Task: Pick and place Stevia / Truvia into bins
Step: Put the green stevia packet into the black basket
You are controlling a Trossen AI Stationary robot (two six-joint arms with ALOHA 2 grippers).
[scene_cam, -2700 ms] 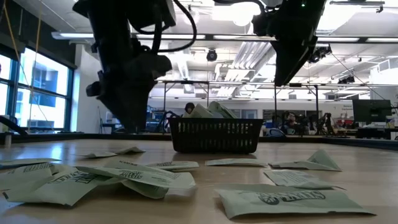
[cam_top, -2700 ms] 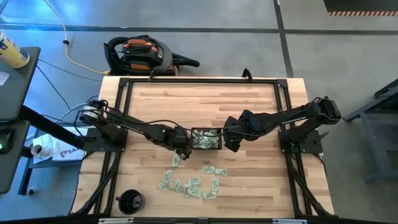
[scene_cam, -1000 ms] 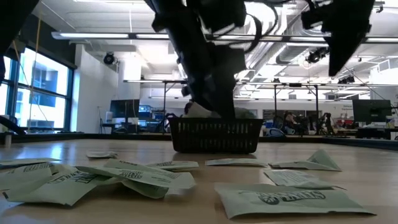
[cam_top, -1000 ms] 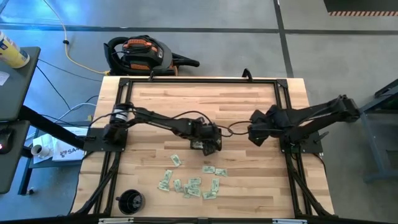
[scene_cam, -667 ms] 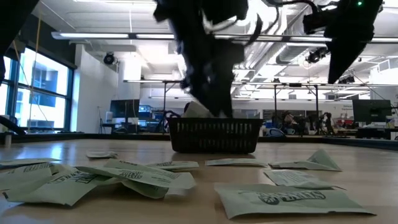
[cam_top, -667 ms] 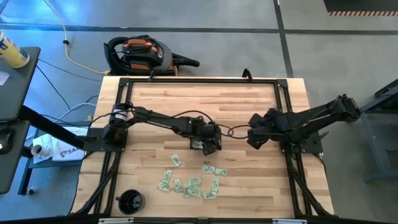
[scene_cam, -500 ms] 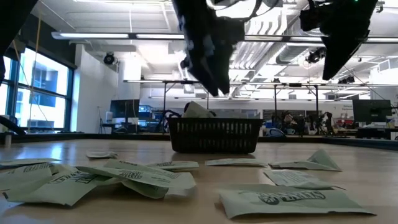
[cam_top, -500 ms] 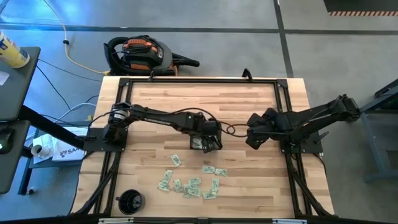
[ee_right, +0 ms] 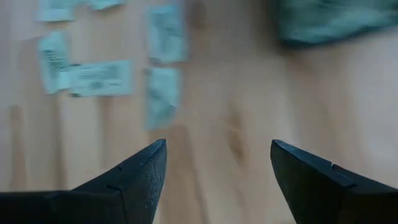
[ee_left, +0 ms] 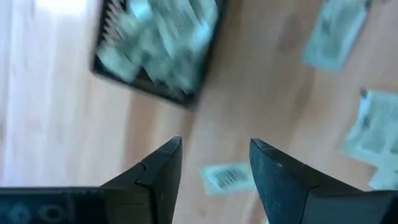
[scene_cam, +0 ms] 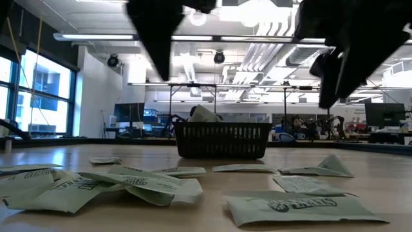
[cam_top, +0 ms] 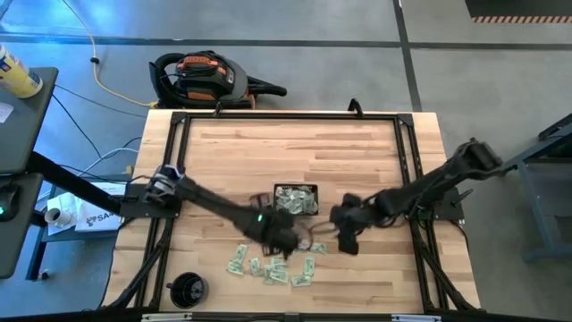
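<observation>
Now the black tray [cam_top: 296,199] sits in the middle of the high view, on the wood table [cam_top: 357,152], and it holds a heap of green and white packets. More packets [cam_top: 271,266] lie loose on the table below the tray, toward the lower middle of that view. The left claw [cam_top: 284,243] is low in the middle of the high view, just below the tray and right by the loose packets. Its two fingers [ee_left: 155,177] stand apart with nothing between them, and one packet [ee_left: 226,178] lies on the wood under the gap. The right claw [cam_top: 345,240] is just right of the middle, below and to the right of the tray. Its fingers [ee_right: 134,177] are wide apart and hold nothing. In the low view the tray [scene_cam: 223,140] stands in the middle, with packets [scene_cam: 134,180] spread across the lower part. A round black cup [cam_top: 188,289] sits at the lower left of the high view.
</observation>
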